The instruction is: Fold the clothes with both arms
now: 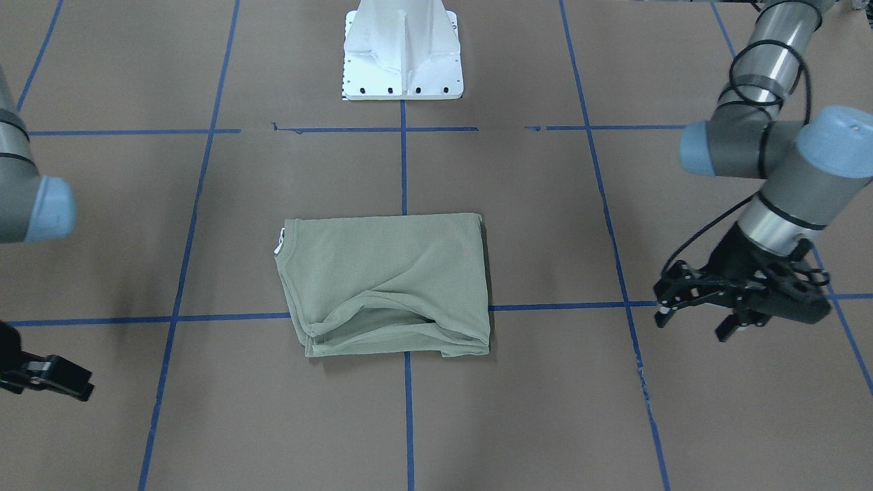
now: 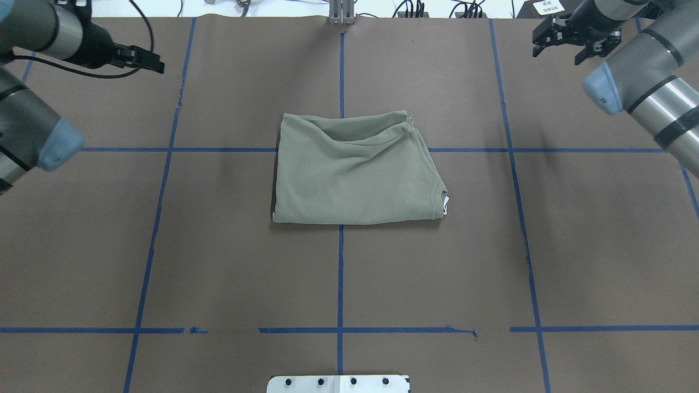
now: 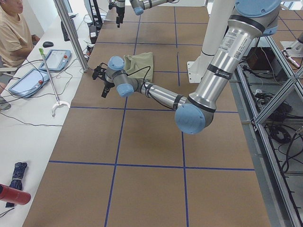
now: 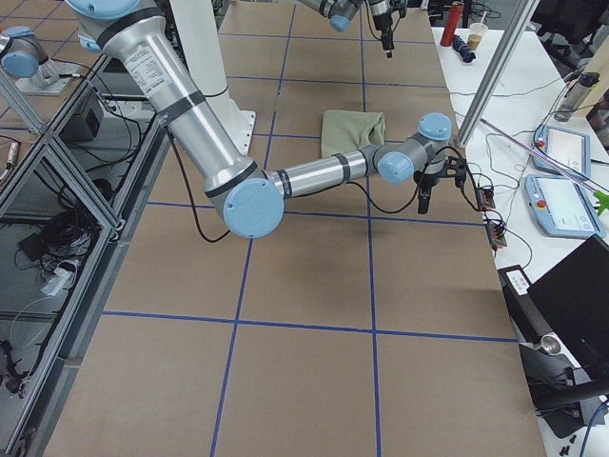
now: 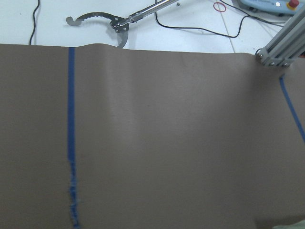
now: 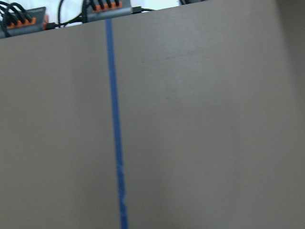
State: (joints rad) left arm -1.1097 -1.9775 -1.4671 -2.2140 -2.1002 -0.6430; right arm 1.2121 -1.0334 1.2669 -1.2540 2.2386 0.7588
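Observation:
The pale sage-green shirt [image 2: 355, 169] lies folded into a compact rectangle at the table's middle, with some creases. Its ribbed neck and white tag [image 2: 445, 204] are at one corner. It also shows in the front view [image 1: 385, 283]. Both grippers are empty and hang above bare table, well away from the shirt. My left gripper [image 1: 692, 327] is open, out to the shirt's left near the table's far edge [image 2: 155, 63]. My right gripper [image 2: 557, 54] is open at the far right corner; only part of it shows in the front view [image 1: 61, 378].
The white pedestal base [image 1: 402, 54] stands at the robot's side of the table. Blue tape lines [image 2: 341, 273] grid the brown surface. Beyond the far edge lie a reach-grabber tool [image 5: 119, 24], tablets [image 3: 28, 80] and cables. An operator [image 3: 14, 28] sits there.

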